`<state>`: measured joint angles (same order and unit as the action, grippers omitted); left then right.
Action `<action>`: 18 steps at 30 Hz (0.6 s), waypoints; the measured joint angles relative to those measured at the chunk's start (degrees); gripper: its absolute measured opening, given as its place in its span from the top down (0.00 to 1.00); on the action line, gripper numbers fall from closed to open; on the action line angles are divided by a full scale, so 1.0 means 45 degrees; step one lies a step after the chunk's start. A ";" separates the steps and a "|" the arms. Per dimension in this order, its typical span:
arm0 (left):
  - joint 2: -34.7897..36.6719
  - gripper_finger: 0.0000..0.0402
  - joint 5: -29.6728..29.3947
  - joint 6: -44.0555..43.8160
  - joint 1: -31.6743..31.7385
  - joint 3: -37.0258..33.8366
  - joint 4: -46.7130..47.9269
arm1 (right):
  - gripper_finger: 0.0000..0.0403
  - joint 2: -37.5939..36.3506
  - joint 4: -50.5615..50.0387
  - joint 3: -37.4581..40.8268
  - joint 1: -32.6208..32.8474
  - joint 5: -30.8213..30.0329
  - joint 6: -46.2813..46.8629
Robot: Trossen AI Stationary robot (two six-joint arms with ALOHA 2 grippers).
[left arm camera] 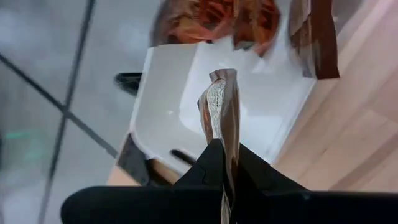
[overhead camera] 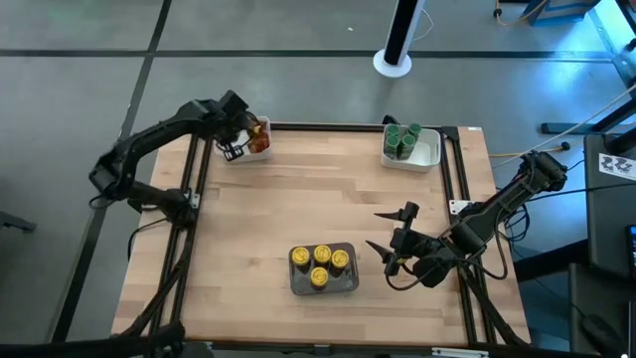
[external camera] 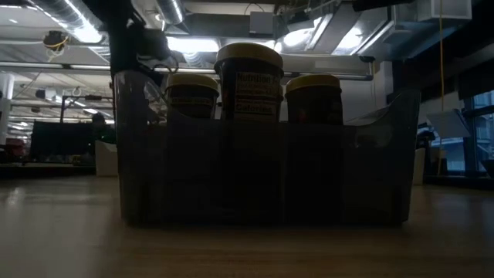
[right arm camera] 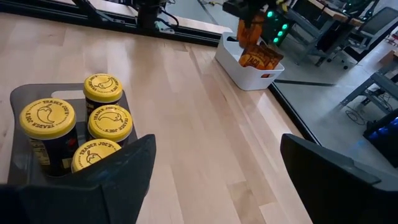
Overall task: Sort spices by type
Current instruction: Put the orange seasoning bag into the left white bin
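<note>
Grey tray point(overhead camera: 323, 285) at the near edge of the table point(overhead camera: 298, 209) holds four yellow jars point(overhead camera: 321, 255). Right gripper point(overhead camera: 390, 243) hovers just beside it, jaws spread wide, nothing in them. Far right corner: white tray point(overhead camera: 429, 154) with the green jars point(overhead camera: 402, 139). Far left corner: left gripper point(overhead camera: 235, 149) is over the second white tray point(left arm camera: 168, 106), clenched on a thin packet point(left arm camera: 221, 102) held edge-on. More reddish-orange packets point(right arm camera: 258, 57) already sit in that tray.
</note>
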<state>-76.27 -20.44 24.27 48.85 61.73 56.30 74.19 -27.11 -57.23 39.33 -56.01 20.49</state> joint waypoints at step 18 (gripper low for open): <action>-0.2876 1.00 0.1082 0.1637 0.1672 0.0000 -0.2083 | 0.15 0.0000 -0.0010 -0.0005 0.0000 -0.0028 -0.0228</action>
<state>-89.21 -15.57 31.64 56.37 61.73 46.92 74.19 -27.16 -57.25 39.33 -56.14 19.46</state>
